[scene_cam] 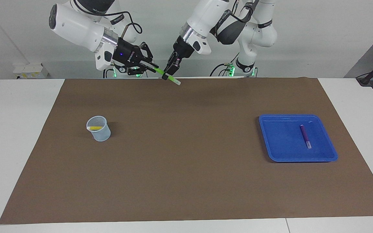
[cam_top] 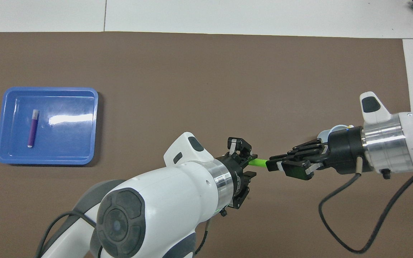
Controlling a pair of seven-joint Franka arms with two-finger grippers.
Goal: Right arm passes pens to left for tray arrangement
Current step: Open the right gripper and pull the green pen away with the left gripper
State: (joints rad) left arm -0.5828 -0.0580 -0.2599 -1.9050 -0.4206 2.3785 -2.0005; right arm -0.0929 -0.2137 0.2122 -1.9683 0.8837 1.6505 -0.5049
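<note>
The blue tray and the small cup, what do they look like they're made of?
The blue tray looks like glossy moulded plastic: uniform bright colour, rounded corners, and a white glare streak on its floor in the overhead view. The cup looks like thin translucent plastic, pale blue and slightly frosted: the yellow pen inside shows at its mouth. Neither can be confirmed by look alone.

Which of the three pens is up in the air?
The green pen, held by the right pincer, with the left closing on it; the purple pen lies in the tray, the yellow pen in the cup.

Translucent cup (scene_cam: 99, 129) on brown mat (scene_cam: 186, 181)
</note>
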